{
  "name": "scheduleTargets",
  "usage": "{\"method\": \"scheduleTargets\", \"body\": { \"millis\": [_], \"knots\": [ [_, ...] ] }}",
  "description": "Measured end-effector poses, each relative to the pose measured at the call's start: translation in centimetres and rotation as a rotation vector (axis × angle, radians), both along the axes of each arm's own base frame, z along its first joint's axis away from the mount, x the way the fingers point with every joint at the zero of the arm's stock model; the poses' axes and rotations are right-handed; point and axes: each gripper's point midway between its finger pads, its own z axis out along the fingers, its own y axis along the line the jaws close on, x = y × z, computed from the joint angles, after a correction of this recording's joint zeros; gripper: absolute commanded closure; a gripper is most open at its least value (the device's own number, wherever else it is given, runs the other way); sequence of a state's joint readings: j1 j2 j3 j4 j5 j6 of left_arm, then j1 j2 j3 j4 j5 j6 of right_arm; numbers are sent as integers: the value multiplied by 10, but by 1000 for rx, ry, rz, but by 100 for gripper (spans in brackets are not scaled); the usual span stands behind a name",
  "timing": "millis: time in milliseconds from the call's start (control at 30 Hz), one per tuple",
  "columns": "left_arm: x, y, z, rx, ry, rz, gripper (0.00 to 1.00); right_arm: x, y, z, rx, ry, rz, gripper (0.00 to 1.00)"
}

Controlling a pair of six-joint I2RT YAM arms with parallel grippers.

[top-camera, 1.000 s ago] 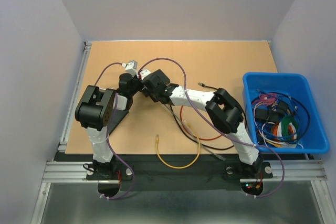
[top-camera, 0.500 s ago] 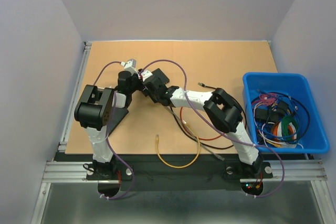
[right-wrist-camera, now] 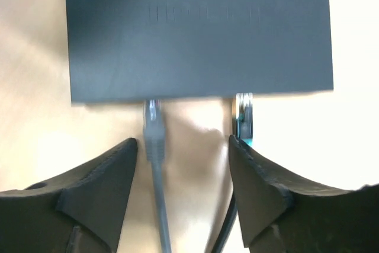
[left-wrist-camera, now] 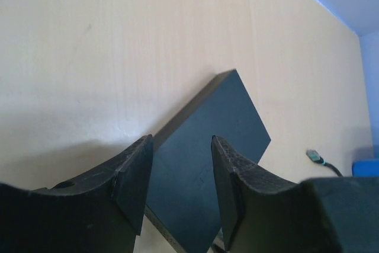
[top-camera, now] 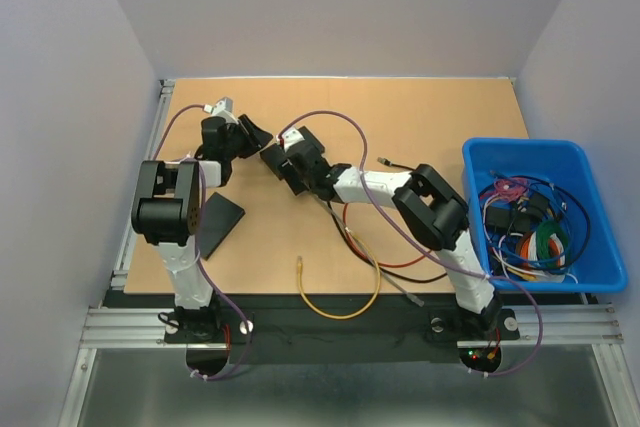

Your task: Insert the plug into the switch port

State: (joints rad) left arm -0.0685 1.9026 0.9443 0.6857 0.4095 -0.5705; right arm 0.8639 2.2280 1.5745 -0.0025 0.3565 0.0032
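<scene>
The switch is a flat black box lying on the wooden table, also seen past my left fingers and between the two grippers. A clear-teal plug on a black cable sits with its tip at the switch's front edge. A grey plug sits in a port to its left. My right gripper is open, with only the grey plug between its fingers. The right finger is just beside the teal plug. My left gripper is open and holds nothing, short of the switch's far side.
A flat black plate lies by the left arm. A blue bin full of cables stands at the right. Yellow, red and black cables trail across the near table. A loose plug lies right of the switch.
My right gripper has opened and let go of the teal plug. The left arm has swung back to the left, away from the switch, uncovering the black plate.
</scene>
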Motion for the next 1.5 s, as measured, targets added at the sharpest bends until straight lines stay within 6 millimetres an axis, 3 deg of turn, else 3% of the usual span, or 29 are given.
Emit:
{"method": "scheduleTargets", "body": {
  "millis": [233,400,667,867,1067,1233,1500],
  "knots": [
    [22,22,24,-5,-48,40,45,-19,-34,9,55,58,-40,30],
    [28,26,15,-6,-34,46,45,-17,-51,24,114,60,-80,31],
    [20,24,-18,-15,62,36,44,-22,-39,23,161,89,-43,32],
    [19,19,-18,-25,67,23,44,-16,-25,15,178,101,-16,39],
    [15,1,-18,-24,68,-12,45,-16,-17,4,181,122,5,50],
    [13,-9,-18,-26,63,-31,45,-17,-13,-1,186,137,21,52],
    [14,-8,-26,-30,76,-24,45,-21,-9,-4,196,156,42,54]
  ]
}}
